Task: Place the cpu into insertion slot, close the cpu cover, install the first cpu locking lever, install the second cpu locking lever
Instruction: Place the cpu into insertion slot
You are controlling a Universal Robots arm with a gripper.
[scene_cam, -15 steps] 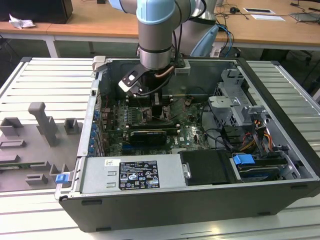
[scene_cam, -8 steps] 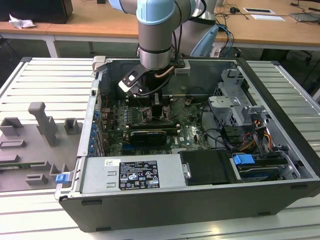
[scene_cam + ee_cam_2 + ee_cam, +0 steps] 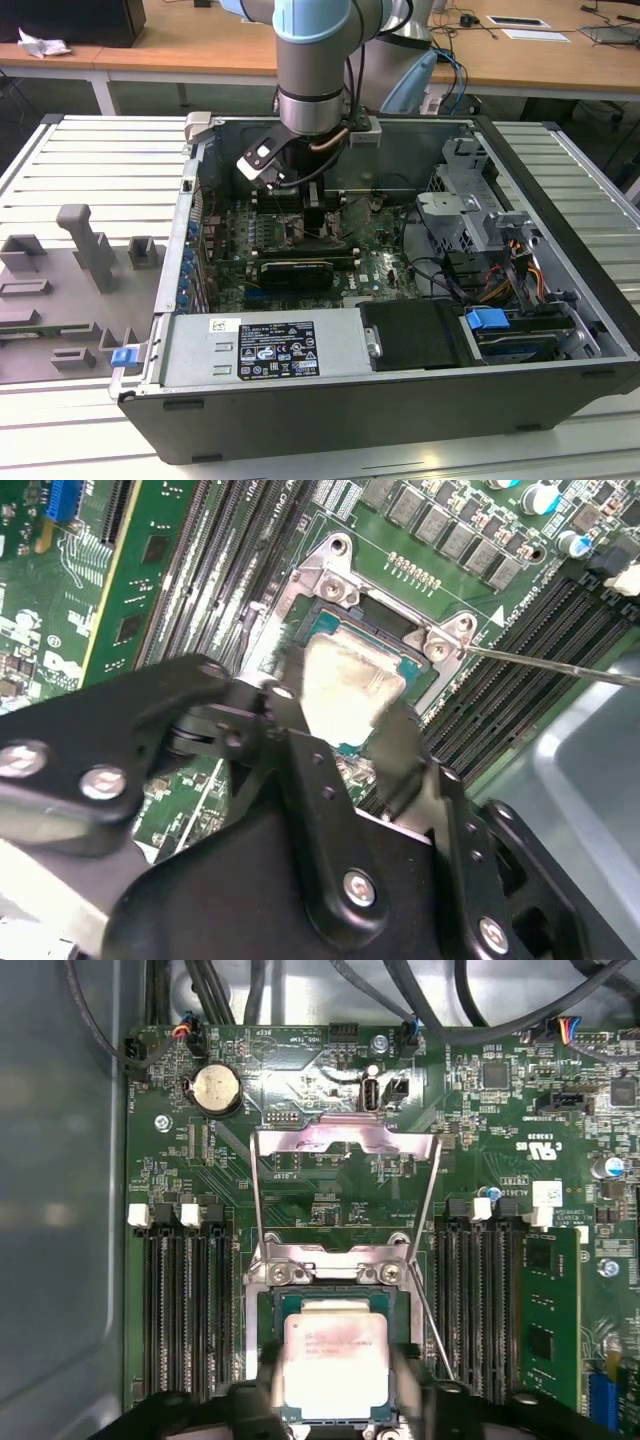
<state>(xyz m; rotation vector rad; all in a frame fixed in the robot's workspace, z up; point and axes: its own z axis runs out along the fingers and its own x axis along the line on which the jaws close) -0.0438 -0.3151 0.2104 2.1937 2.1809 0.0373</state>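
Arm [image 3: 312, 70] is reaching down into the open PC case [image 3: 560, 250] in the exterior view, w/ the gripper [image 3: 337, 1390] hanging right over the motherboard [image 3: 330, 1070], approx. mid-board. In both wrist views the fingers [image 3: 396, 742] are sitting only a chip-width apart, one on each of two opposite edges of the cpu [image 3: 336, 1365], so the gripper is straddling the cpu, not yet clamped on it. The fingers are showing blurred, so any contact line is hard to make out.

The cpu is lying flat, pale metal face up, inside the silver rim of the insertion slot [image 3: 262, 1295]. Can't tell if it is fully seated. The slot is lying between two banks of long black memory slots [image 3: 185, 1310].

The cpu cover [image 3: 345, 1138] is standing swung open from the slot's edge on the coin-cell battery [image 3: 215, 1088] side, clear of the chip & apart from the gripper. Two lever rods [image 3: 257, 1195] are running along the cover's sides from the slot rim, unlatched. In the second wrist view a thin rod [image 3: 560, 666] is sticking out obliquely beside the slot's corner, and the gripper's black linkage [image 3: 250, 810] is covering the near part of the slot.
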